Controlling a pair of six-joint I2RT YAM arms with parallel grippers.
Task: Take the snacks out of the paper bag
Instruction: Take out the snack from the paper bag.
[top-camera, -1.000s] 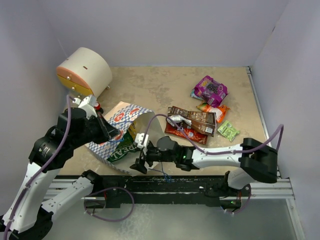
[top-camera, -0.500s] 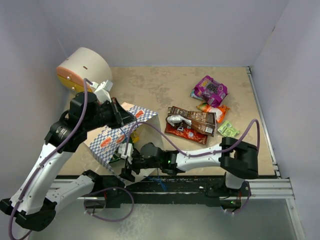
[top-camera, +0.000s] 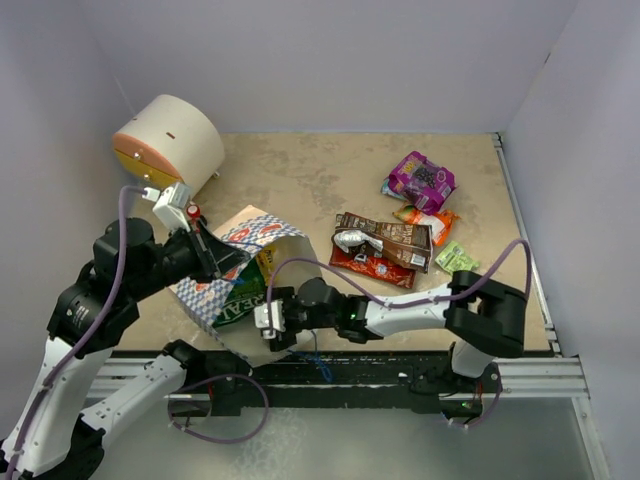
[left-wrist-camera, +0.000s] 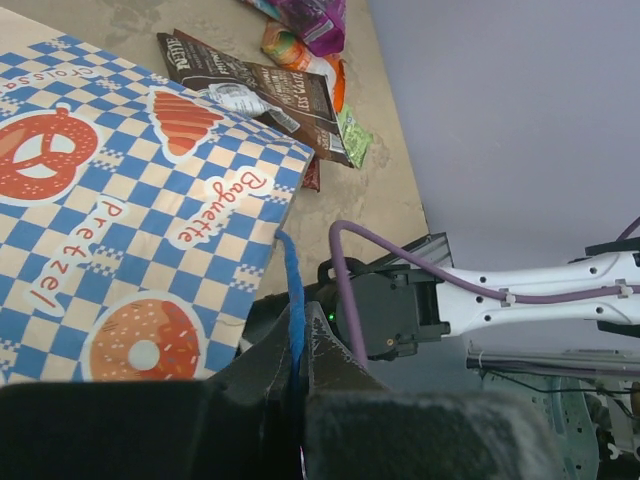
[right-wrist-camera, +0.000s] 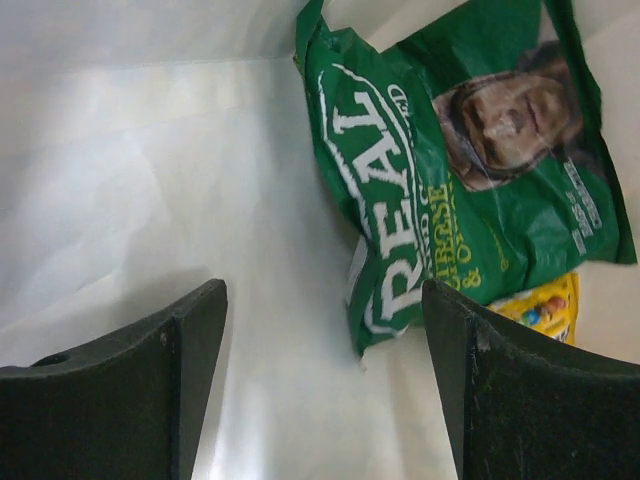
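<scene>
The paper bag (top-camera: 262, 231) sits at the near left of the counter (top-camera: 320, 180). It is tipped on its side, with its blue-and-white chequered face (left-wrist-camera: 130, 240) up and its mouth turned toward the near right. A cream cylinder (top-camera: 172, 140) with an orange end stands beyond it, at the far left.

The left jaws are closed tight on the bag's thin blue cord handle (left-wrist-camera: 293, 290), which runs up between the two fingers at the edge of the bag.

The right jaws reach into the bag's mouth from the right and stand wide apart, with nothing between them. The right wrist view shows the cream inside of the bag. A large green bag (right-wrist-camera: 450, 190) lies in there just past the fingertips, apart from them. A yellow packet (right-wrist-camera: 548, 312) peeks out from under its far end. From above, the green bag (top-camera: 240, 298) shows in the opening.

Six snacks lie on the counter to the right of the bag:
- A brown packet (top-camera: 385, 238) overlaps a red bag (top-camera: 372, 266) near the middle.
- A light-green packet (top-camera: 456, 261) is just to their right.
- An orange packet (top-camera: 430, 218) is a little farther back.
- A purple pouch (top-camera: 422, 180) is farthest back, touching the orange one, with a light-blue packet showing from under it.
</scene>
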